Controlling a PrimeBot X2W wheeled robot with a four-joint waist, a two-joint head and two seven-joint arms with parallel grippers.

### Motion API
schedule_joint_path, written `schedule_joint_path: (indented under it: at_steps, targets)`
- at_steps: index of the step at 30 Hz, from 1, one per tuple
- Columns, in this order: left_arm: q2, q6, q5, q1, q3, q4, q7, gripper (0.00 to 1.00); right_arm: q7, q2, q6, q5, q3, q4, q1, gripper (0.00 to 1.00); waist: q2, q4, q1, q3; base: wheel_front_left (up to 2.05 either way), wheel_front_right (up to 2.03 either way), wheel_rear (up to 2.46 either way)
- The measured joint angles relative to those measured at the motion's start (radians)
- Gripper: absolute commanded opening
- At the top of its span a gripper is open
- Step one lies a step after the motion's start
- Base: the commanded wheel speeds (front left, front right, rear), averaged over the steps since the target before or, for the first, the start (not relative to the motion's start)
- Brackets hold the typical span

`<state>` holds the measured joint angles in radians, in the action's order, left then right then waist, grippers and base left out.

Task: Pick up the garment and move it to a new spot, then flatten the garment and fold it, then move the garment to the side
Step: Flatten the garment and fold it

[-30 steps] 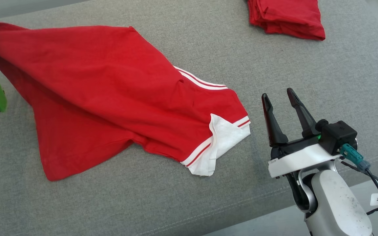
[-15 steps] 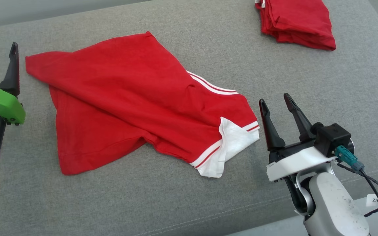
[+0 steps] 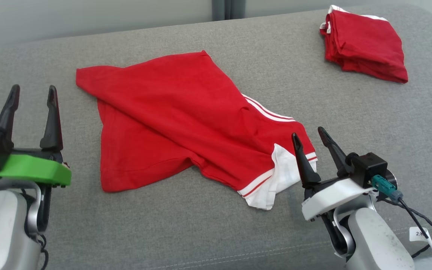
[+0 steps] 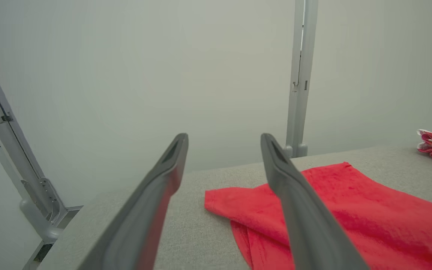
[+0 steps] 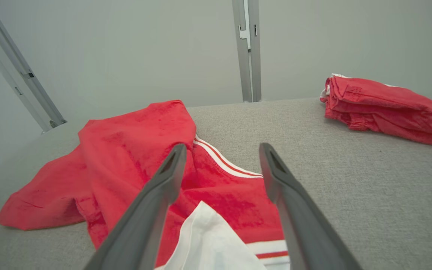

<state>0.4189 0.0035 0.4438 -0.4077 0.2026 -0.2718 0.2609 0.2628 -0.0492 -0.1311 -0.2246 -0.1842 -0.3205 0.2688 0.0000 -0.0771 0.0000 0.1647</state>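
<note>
1. Here, the red garment [image 3: 186, 123] lies loose on the grey upholstered surface [image 3: 216, 232], roughly midway across it in the head view, rumpled rather than flat.
2. One red corner points toward the far left, a long fold runs diagonally through the cloth, and a lower flap spreads toward the near left.
3. Its striped end [image 3: 272, 180], with white bands and a white lining turned outward, lies at the near right.
4. The left gripper [image 3: 33, 90] hovers at the lower left of the head view, its two dark fingers spread apart with nothing between them. It is clear of the garment, off to its left.
5. In the left wrist view, the garment's red corner shows behind the finger on that view's right, lying on the surface below.
6. The right gripper [image 3: 307, 132] stands at the lower right, its fingers likewise apart and empty, with the tips just beside the striped end. They do not touch the cloth.
7. In the right wrist view, the white lining sits low between the two fingers, with the stripes just beyond it.
8. A folded pile of red clothing [image 3: 366, 45] rests at the far right of the surface, well apart from the garment.
9. Behind the surface rise a pale wall and a grey upright post [image 4: 300, 75].
</note>
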Motion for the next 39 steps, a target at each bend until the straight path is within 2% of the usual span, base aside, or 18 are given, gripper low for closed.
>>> schedule_joint_path:
  at_steps: [6,17,27,32,39]
  targets:
    - [-0.086,0.019,-0.038,0.164,-0.065,0.132,0.000,1.00,0.000,0.000,0.000,0.007,0.010,-0.044,-0.001,1.00,0.0000,0.043,0.0000,-0.018,0.00,0.00,0.00]
    - [-0.224,0.021,-0.102,0.326,-0.109,0.229,0.000,1.00,-0.034,0.000,0.000,0.069,0.081,-0.129,0.044,1.00,0.0000,0.121,0.0000,-0.039,0.00,0.00,0.00]
    - [-0.256,-0.015,-0.140,0.333,-0.158,0.228,0.000,1.00,-0.110,-0.047,0.000,0.087,0.113,-0.270,0.173,1.00,0.0000,0.151,0.0000,-0.024,0.00,0.00,0.00]
    - [-0.278,-0.036,-0.158,0.329,-0.172,0.222,0.000,1.00,-0.174,-0.080,0.000,0.075,0.116,-0.390,0.247,1.00,0.0000,0.163,0.0000,-0.011,0.00,0.00,0.00]
    - [-0.303,-0.060,-0.178,0.307,-0.187,0.210,0.000,1.00,-0.185,-0.106,0.000,0.059,0.116,-0.557,0.335,1.00,0.0000,0.182,0.0000,0.019,0.00,0.00,0.00]
